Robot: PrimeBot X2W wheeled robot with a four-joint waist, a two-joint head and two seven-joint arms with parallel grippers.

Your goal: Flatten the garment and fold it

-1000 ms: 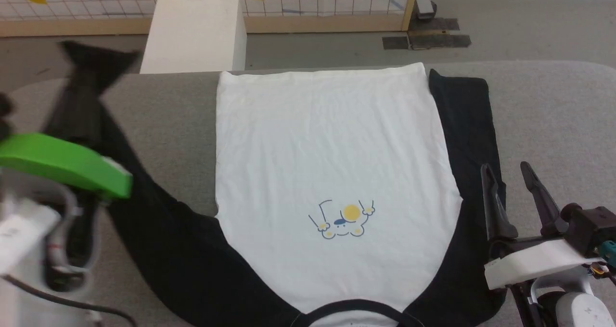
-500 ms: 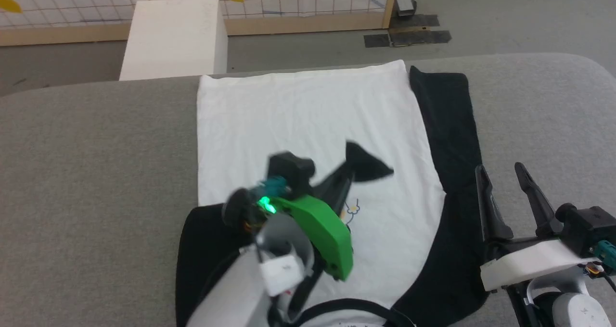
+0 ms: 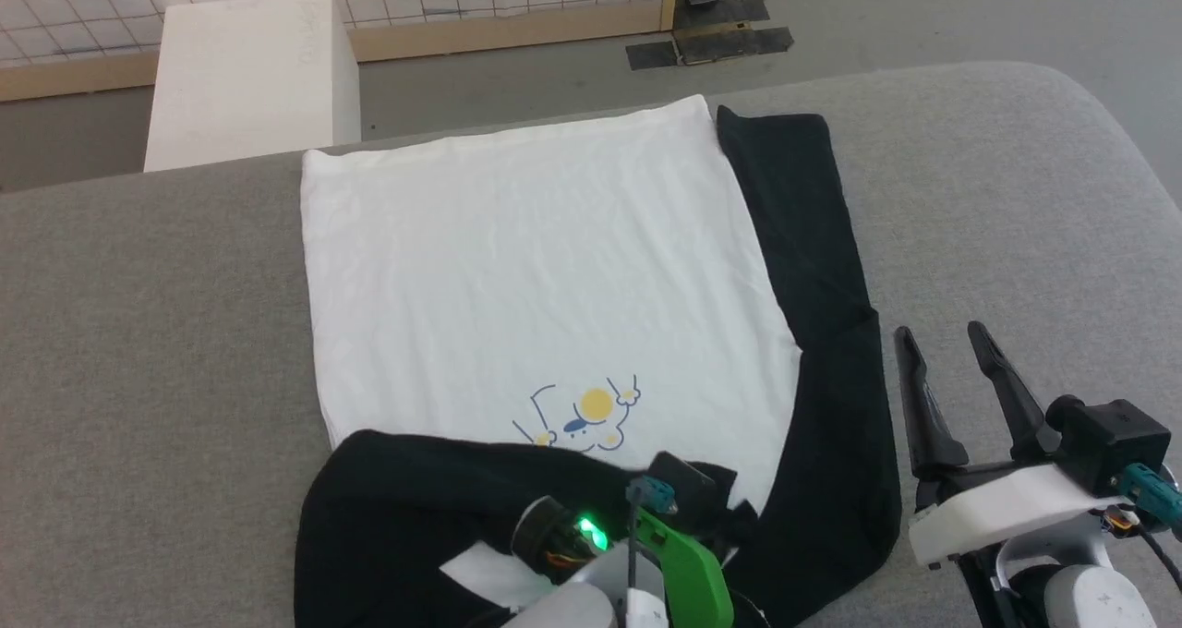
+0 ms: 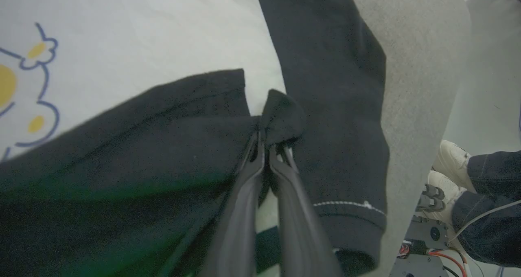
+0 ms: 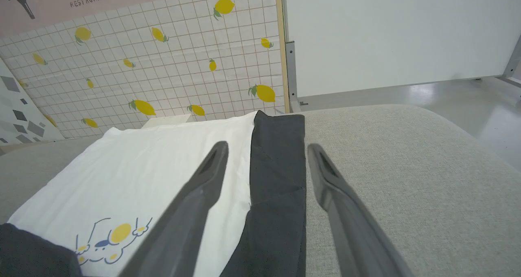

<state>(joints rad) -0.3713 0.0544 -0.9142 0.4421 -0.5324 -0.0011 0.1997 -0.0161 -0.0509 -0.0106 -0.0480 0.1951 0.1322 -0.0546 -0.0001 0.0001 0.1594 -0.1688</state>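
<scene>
My left claw [image 4: 266, 146] is clenched on the cuff end of the garment's left sleeve [image 3: 434, 499]. The black cloth is pinched into a small bunch at my fingertips. The garment [image 3: 545, 268] lies on the grey padded table [image 3: 138, 332], with its white body spread flat. The held sleeve is laid across the body below the cartoon print [image 3: 582, 416]. The right sleeve [image 3: 813, 268] lies straight along the right edge of the body. My right claw [image 3: 937, 332] is released, with jaws wide apart, and it hovers over the table just beside that right sleeve.

I see several risks from here. The cuff is crumpled in my grip, so if I simply let go, I think it will stay as a lump and not lie flat. Soft cloth can also cling to my fingers, and when I lift away it may come up with them and undo the fold. If I pull more to the right, the sleeve may drag the white body with it and make new wrinkles, or the cuff may land on the right sleeve, which it is already close to. Near my left wrist a white patch shows between black folds, so the shoulder area is perhaps not smooth, and later folds would press this fault in.
</scene>
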